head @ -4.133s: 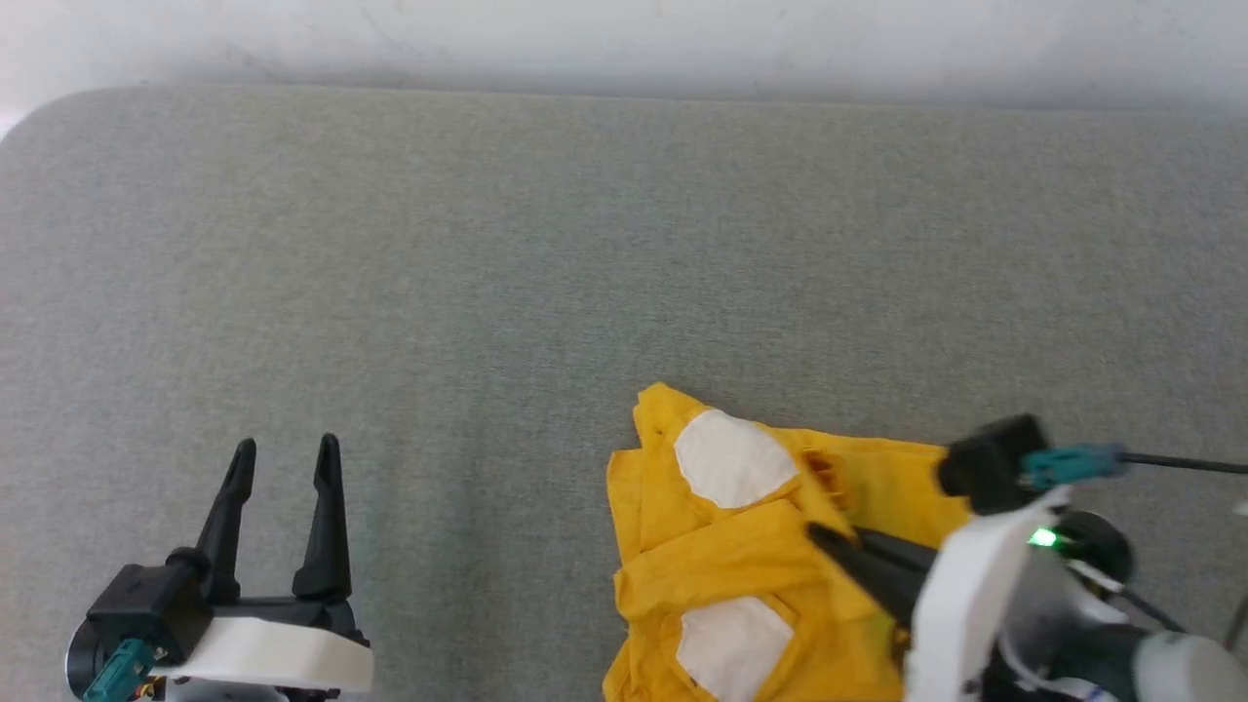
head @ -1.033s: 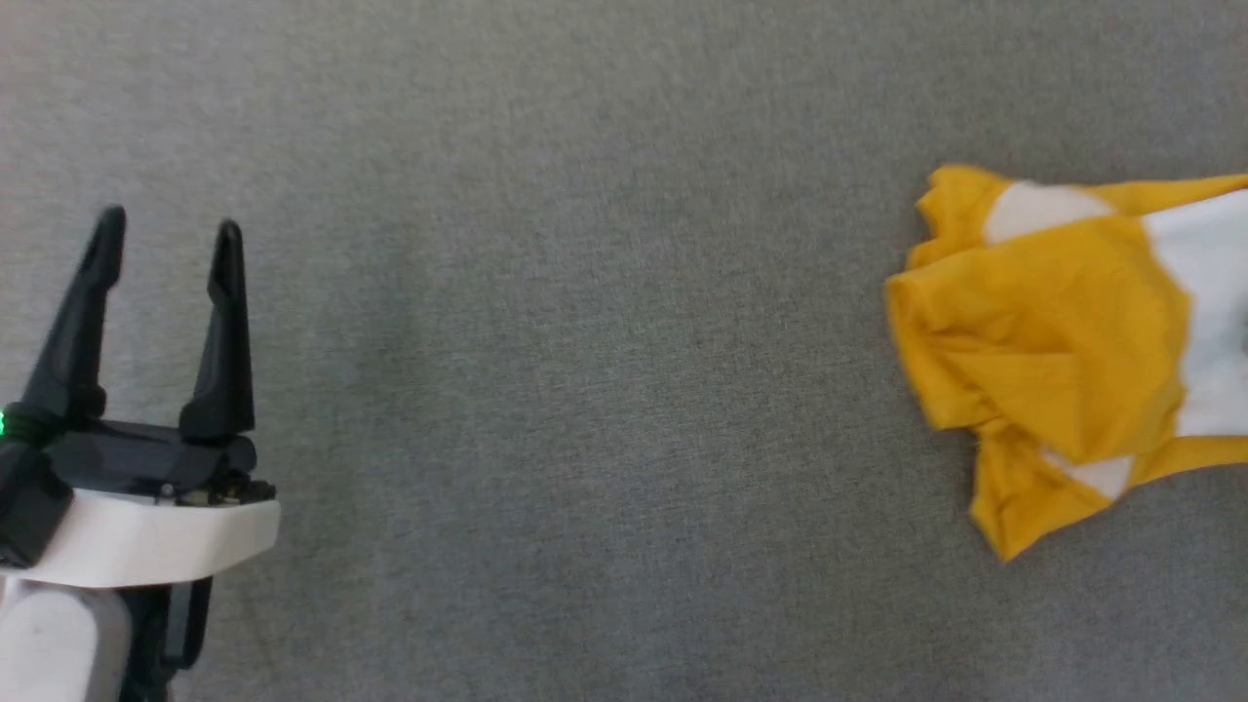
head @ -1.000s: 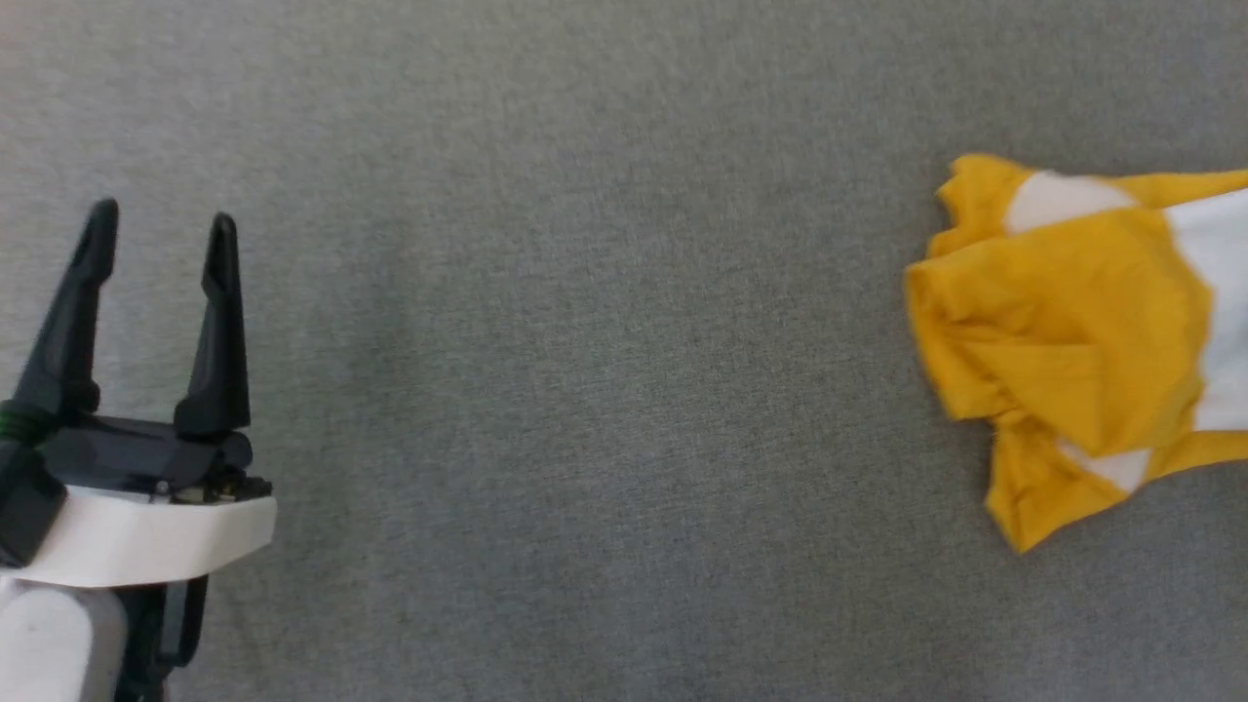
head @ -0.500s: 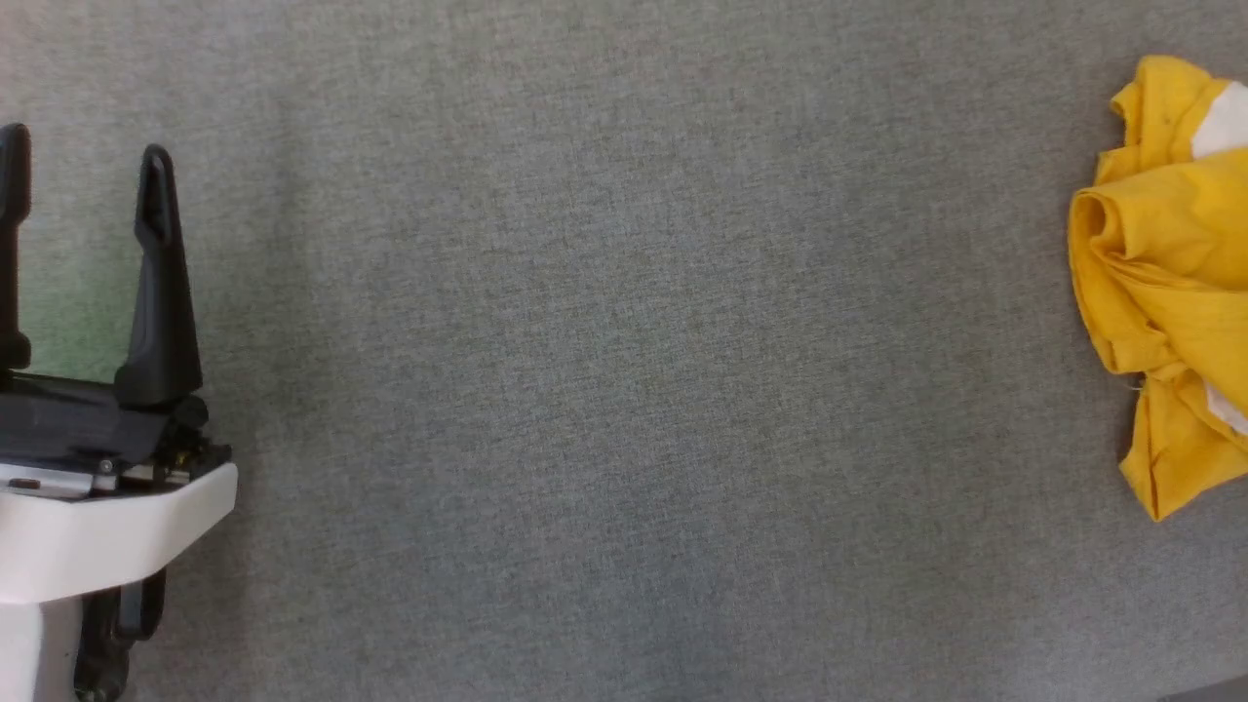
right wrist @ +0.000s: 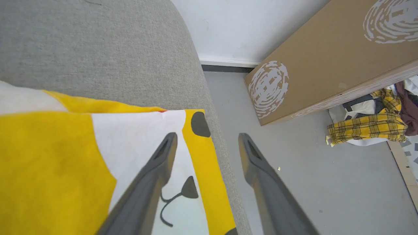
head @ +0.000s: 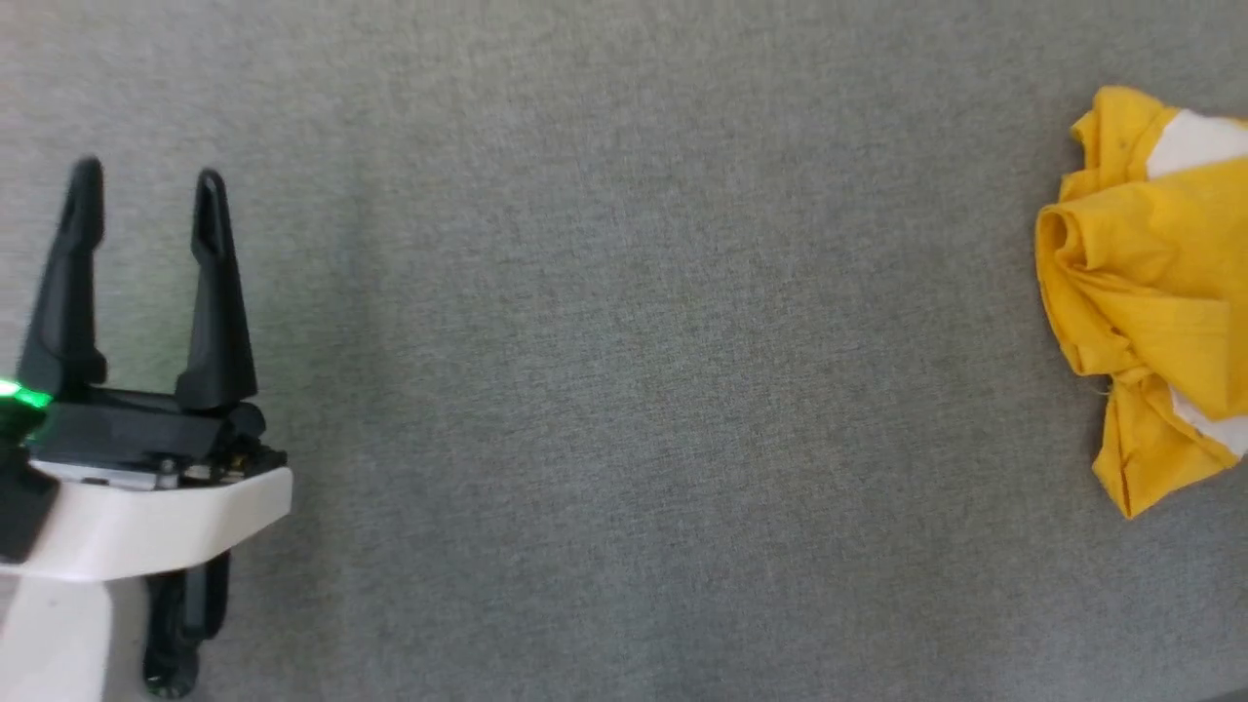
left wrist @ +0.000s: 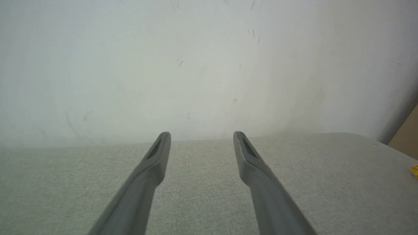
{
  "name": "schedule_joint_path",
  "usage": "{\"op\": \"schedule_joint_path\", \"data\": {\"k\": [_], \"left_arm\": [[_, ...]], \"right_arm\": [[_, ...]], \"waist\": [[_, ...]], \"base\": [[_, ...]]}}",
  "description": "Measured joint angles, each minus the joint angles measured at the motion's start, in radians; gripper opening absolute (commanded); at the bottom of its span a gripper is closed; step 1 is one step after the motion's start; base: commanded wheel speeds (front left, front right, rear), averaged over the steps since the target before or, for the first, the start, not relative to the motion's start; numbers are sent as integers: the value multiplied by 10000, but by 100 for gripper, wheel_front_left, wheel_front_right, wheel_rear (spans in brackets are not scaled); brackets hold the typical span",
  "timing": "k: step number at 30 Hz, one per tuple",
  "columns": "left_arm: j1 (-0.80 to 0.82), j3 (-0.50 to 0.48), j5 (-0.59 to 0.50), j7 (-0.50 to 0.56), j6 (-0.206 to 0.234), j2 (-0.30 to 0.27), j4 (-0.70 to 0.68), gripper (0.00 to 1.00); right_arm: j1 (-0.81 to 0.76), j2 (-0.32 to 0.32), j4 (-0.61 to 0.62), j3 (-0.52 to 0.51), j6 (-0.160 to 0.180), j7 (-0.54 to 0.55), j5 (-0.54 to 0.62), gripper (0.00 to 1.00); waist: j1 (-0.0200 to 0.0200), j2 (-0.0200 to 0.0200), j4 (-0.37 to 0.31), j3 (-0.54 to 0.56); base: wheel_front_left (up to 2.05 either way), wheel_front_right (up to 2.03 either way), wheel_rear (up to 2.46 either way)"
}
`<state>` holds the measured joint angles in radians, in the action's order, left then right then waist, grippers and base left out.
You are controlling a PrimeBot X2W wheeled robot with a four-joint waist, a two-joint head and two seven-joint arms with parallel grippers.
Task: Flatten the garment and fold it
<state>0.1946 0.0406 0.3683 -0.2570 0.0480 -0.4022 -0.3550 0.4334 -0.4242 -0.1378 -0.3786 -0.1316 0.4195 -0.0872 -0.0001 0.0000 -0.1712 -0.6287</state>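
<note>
The garment [head: 1141,292] lies bunched and wrinkled on the grey padded surface [head: 624,390], at the far right of the head view, where the picture's edge cuts it off. Its folds are bright yellow, with white showing at the top and near the bottom.

The left gripper [head: 146,183] sits at the lower left of the head view, well apart from the garment, with a wide stretch of bare grey cloth between them. Its two dark fingers are spread and hold nothing. A green light glows at its base. In the left wrist view the fingers point over the surface toward a pale wall [left wrist: 196,65], and a scrap of yellow shows at the right edge.

The right gripper [right wrist: 208,138] is spread too, with nothing pinched between the fingers. In its wrist view one finger lies over the garment, above a white patch [right wrist: 130,140] printed with black marks. The other reaches past the rounded edge of the surface, over the grey floor [right wrist: 294,156]. Whether the finger touches the cloth cannot be told. Here the garment lies right along the edge of the surface.

On the floor stand a cardboard box [right wrist: 326,65] with white prints and a heap of clothes [right wrist: 369,127], one of them yellow plaid
</note>
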Motion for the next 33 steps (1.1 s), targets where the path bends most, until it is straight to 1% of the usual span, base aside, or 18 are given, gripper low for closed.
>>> {"op": "schedule_joint_path", "data": {"k": [2, 5, 9, 12, 15, 19, 24, 27, 33], "left_arm": [[-46, 21, -6, 0, -2, 155, 270, 100], [-190, 29, 73, 2, -2, 516, 587, 100], [-537, -96, 104, 0, 31, 938, 844, 100], [-929, -59, 100, 0, 4, 1081, 1099, 100], [-1152, -113, -38, 0, 12, 1193, 1275, 100], [-1357, -161, -253, 0, 31, 1400, 1390, 100], [-1734, -94, -508, 0, 29, 1603, 1705, 100], [-2006, -48, -583, 0, 29, 1799, 1889, 100], [-2642, 35, -876, 0, 29, 2063, 2245, 100]], "right_arm": [[-344, 253, 244, -42, 0, -351, -117, 100], [-910, 874, 750, 104, 2, -894, -203, 100], [-1692, 2046, 1455, 621, 2, -1578, -364, 100], [-2235, 2679, 1764, 1034, 0, -2046, -433, 100], [-2603, 3095, 2048, 1300, 0, -2495, -410, 100], [-2855, 3461, 2399, 1478, 0, -3317, -280, 100], [-3036, 3664, 2531, 1668, 0, -4401, 15, 100], [-3192, 3693, 2374, 1829, 0, -4964, -4, 100], [-3848, 3708, 1605, 1944, 0, -5760, 132, 100]], "waist": [[0, 0, 74, 267], [0, 0, 194, 703], [-1, 0, 365, 1351], [-2, 0, 497, 1854], [-2, 0, 639, 2331], [-2, 0, 825, 2934], [-2, 1, 1031, 3629], [-2, 0, 1139, 4001], [-1, 0, 1354, 4666]], "base": [[0, 0, 0], [0, 0, 0], [0, 0, 0], [0, 0, 0], [0, 0, 0], [0, 0, 0], [0, 0, 0], [0, 0, 0], [0, 0, 0]]}}
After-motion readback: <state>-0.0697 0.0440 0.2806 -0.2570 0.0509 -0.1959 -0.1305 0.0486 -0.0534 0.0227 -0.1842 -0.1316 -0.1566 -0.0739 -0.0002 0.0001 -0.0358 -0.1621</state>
